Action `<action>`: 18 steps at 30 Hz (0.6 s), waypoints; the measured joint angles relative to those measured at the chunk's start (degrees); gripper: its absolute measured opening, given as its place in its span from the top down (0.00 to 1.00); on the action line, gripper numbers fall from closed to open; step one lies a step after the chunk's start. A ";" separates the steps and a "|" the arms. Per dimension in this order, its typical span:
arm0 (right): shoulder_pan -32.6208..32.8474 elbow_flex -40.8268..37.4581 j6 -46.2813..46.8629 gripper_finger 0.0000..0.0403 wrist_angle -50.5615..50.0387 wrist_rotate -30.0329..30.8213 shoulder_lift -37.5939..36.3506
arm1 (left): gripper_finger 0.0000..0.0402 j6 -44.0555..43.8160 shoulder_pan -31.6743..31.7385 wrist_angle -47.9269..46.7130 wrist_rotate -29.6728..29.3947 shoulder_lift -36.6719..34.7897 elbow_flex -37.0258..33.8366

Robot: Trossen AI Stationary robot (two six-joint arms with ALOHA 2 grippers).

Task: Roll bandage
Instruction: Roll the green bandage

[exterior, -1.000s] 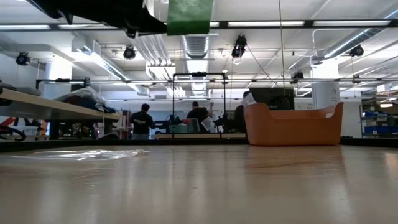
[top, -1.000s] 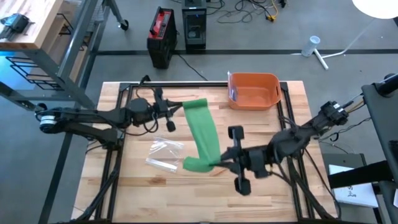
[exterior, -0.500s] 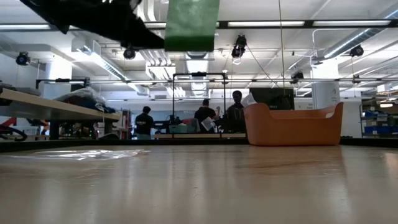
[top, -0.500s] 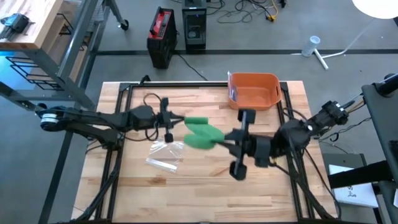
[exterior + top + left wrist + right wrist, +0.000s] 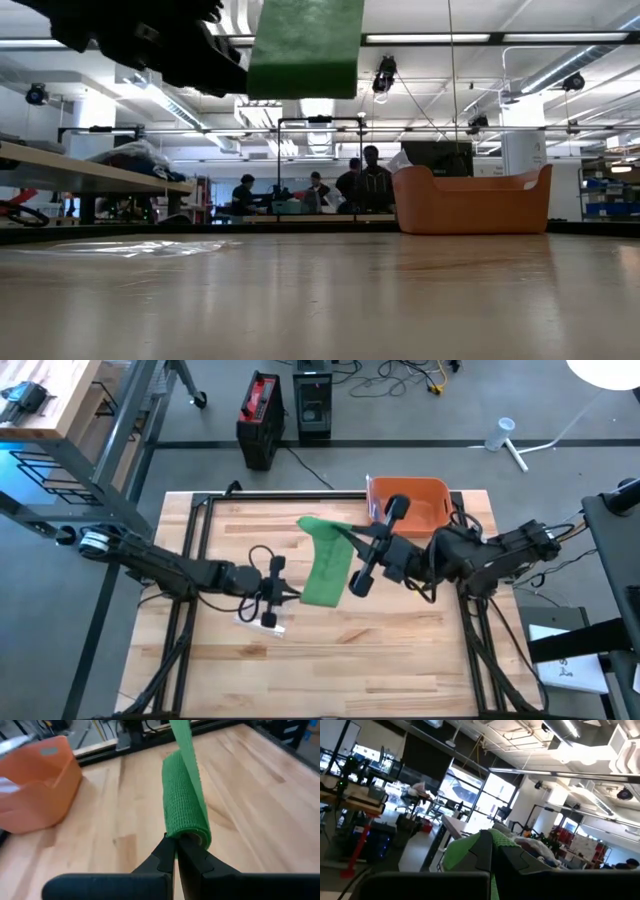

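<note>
Green bandage (image 5: 326, 560) hangs in the air above the table (image 5: 420, 650) centre, stretched between both arms, not touching the wood.

Left gripper (image 5: 288, 595) has its fingers fully closed, pinching the rolled end; in the left wrist view the 2 fingertips (image 5: 176, 851) meet at the core of the roll (image 5: 185, 807), with the loose strip running up and away. Holding the core this way likely lets the wrist spin and wind the strip on.

Right gripper (image 5: 345, 538) sits near the orange bin (image 5: 412, 508), fingers also pressed together, clamped on the free end; the right wrist view shows green fabric (image 5: 462, 851) pinched between its fingers. It is tilted up toward the ceiling, probably to keep the strip taut and flat while it winds.

Low view shows only the bandage's lower edge (image 5: 305, 50) high in frame, well above the tabletop.

Clear plastic wrapper (image 5: 262, 620) lies on the table just beside the left gripper, unused.

Judgement: rolling is underway, a good part of the strip already wound.
</note>
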 joint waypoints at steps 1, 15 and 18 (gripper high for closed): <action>-0.19 0.26 0.01 1.00 0.09 -0.10 0.00 | 1.00 -0.94 -0.60 -0.34 -0.04 -0.04 0.00; -5.15 0.53 5.50 1.00 -3.39 -1.57 0.78 | 1.00 -4.84 -6.39 5.36 0.39 3.73 0.00; -5.90 0.53 9.79 1.00 -6.56 -3.92 1.62 | 1.00 -4.61 -6.37 5.36 -0.28 3.29 0.48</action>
